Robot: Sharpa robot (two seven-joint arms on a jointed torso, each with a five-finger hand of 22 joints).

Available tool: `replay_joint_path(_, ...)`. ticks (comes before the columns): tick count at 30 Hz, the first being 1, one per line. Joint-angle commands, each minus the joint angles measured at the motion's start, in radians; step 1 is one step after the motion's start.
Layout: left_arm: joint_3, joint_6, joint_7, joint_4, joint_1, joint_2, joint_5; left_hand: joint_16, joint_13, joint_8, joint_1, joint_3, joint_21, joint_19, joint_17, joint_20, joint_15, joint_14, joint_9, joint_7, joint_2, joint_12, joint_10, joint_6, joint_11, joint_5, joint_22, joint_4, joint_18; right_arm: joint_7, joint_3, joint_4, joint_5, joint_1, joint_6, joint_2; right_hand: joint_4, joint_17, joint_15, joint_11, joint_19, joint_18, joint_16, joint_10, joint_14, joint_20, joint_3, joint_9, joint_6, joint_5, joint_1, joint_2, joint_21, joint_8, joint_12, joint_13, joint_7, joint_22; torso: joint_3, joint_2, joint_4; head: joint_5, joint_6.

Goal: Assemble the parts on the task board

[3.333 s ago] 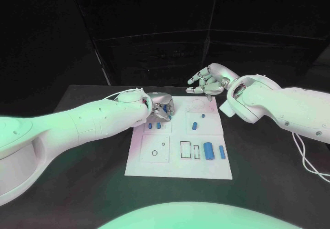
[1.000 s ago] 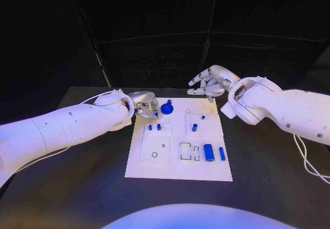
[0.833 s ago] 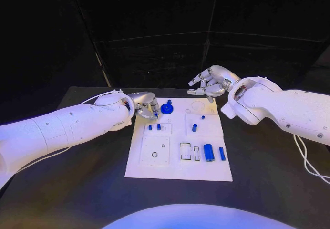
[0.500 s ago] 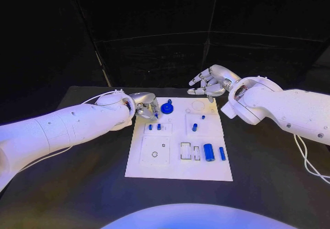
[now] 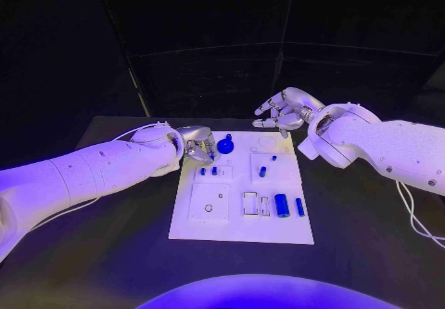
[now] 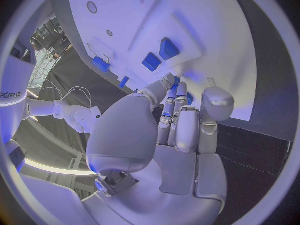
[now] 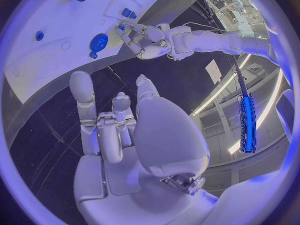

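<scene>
Nearest on the task board [image 5: 241, 225], a large blue cylinder [image 5: 281, 205] and a slimmer blue pin [image 5: 299, 206] lie side by side by its right edge. Farther up, two short blue pegs [image 5: 208, 171] sit at mid-left and a blue pin [image 5: 262, 171] lies at mid-right. At the far left corner sits a round blue knob [image 5: 226, 146]; the left hand [image 5: 199, 145] is just beside it, fingers curled in together. Whether they touch the knob is hard to tell, but they hold a small blue piece at their tips. Beyond the board's far right corner, the right hand [image 5: 283, 109] hovers with fingers spread and nothing in it.
</scene>
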State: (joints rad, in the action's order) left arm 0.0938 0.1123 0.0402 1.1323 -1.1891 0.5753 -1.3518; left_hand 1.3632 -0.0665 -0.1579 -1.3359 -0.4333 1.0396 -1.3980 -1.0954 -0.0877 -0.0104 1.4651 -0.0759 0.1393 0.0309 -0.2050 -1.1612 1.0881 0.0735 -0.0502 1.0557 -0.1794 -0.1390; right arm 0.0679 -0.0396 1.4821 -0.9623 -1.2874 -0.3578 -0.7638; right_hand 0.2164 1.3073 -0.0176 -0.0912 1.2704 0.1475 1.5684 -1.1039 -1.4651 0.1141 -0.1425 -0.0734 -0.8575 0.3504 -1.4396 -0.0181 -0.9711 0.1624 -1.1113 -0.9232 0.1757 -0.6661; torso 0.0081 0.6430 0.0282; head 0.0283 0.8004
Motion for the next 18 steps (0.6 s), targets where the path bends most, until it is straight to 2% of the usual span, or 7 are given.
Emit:
replay_joint_path(1,0.0,-0.019,0.005,-0.002,0.001,-0.004,0.004,0.004,-0.001,0.003,0.006,-0.007,0.006,-0.004,0.001,0.001,-0.001,0.009,0.001,0.005,0.003,0.004,-0.009,-0.001,0.0,0.002,0.001,0.0,0.021,-0.01,0.001,0.0,0.002,-0.002,-0.002,0.002,0.006,0.263,0.002,0.0,0.007,0.01,0.002,0.003,-0.106,-0.001,-0.001,0.001,0.006,0.004,-0.006,0.002,0.006,0.007,-0.003,-0.001,0.002,-0.001,0.0,0.0,-0.0002,0.0,0.001)
replay_joint_path(6,0.001,-0.027,-0.005,-0.01,0.001,-0.008,0.004,0.001,-0.001,0.009,0.013,-0.008,0.002,0.0,0.008,-0.001,0.001,0.006,0.002,0.007,0.007,0.013,-0.004,-0.006,0.003,0.002,-0.002,0.002,0.02,-0.01,0.001,0.0,0.002,-0.002,-0.002,0.002,0.006,0.263,0.002,0.0,0.007,0.01,0.002,0.003,-0.106,-0.001,-0.001,0.001,0.006,0.004,-0.006,0.002,0.006,0.007,-0.003,-0.001,0.002,-0.001,0.0007,0.0,-0.0002,0.0,0.001)
replay_joint_path(13,0.001,-0.043,-0.018,-0.017,0.001,-0.012,0.004,-0.002,0.002,0.044,0.029,-0.01,-0.006,0.007,0.02,-0.008,0.012,0.002,0.012,0.021,0.024,0.04,0.023,-0.054,0.017,0.002,-0.006,0.005,0.019,-0.01,0.001,0.0,0.002,-0.002,-0.003,0.002,0.006,0.263,0.002,0.0,0.007,0.01,0.002,0.003,-0.106,-0.001,-0.001,0.001,0.006,0.004,-0.006,0.002,0.006,0.007,-0.003,-0.001,0.002,-0.001,0.0005,0.0,-0.0004,-0.002,0.002)
replay_joint_path(18,0.001,-0.046,-0.02,-0.019,0.001,-0.013,0.004,-0.006,0.003,0.057,0.035,-0.011,-0.015,0.013,0.03,-0.013,0.017,-0.002,0.012,0.023,0.032,0.057,0.045,-0.071,0.023,0.002,-0.012,0.007,0.018,-0.008,0.001,0.0,0.002,-0.002,-0.003,0.0,0.006,0.263,0.002,0.0,0.007,0.01,0.002,0.003,-0.106,-0.001,-0.001,0.001,0.006,0.004,-0.006,0.002,0.006,0.007,-0.003,-0.001,0.002,-0.001,0.0005,0.0,-0.0001,-0.003,0.002)
